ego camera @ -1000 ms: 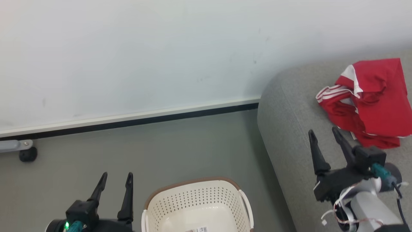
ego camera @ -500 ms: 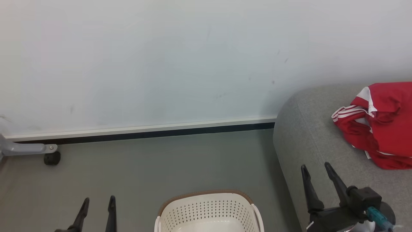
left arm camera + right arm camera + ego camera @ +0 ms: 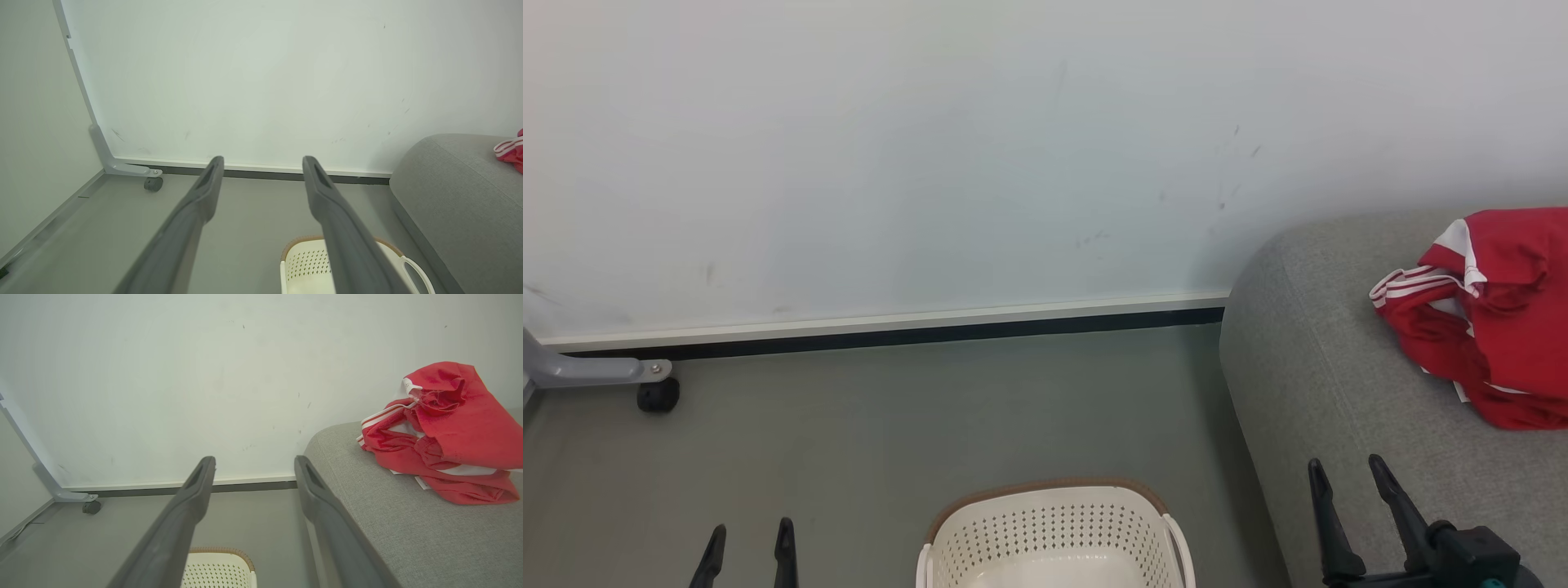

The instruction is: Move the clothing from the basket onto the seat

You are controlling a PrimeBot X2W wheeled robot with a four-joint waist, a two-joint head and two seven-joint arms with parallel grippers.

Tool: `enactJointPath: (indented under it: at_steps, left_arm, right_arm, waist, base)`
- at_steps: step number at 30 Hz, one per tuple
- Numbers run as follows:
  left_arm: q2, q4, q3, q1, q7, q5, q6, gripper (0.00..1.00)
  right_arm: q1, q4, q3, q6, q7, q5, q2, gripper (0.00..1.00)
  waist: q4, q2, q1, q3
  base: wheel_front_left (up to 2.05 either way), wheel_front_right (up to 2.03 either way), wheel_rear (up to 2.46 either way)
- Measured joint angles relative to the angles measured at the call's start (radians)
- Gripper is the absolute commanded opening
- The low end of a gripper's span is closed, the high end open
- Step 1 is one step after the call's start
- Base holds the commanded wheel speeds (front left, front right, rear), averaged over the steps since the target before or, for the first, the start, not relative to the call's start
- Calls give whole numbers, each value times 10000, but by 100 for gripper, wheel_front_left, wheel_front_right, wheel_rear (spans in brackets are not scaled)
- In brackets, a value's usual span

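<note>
Grey seat [image 3: 1307, 384] takes up the right side of my head view. The red clothing [image 3: 1494, 318] is heaped on it at the right edge, mid-height. Basket [image 3: 1054, 531] stands on the floor [image 3: 890, 425] at bottom centre. Right gripper [image 3: 1343, 462] is at lower right over the seat, fingers spread, holding nothing; the clothing lies above and to its right, well apart. Left gripper [image 3: 752, 527] is at lower left, fingers spread too, left of the basket.

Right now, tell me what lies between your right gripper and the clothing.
Bare grey fabric of the seat, nothing else; the right gripper stands open, short of the clothing. The head view shows it.
</note>
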Motion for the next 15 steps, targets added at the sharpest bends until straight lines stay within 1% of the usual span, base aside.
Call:
enactJointPath:
  at_steps: [15]
  left_arm:
    - [-54,-211,-42,-1,0,176,6,100]
  right_arm:
    - [458,-339,-520,-13,0,-184,257,100]
  waist:
    - [49,0,0,-23]
  base:
    - [0,0,0]
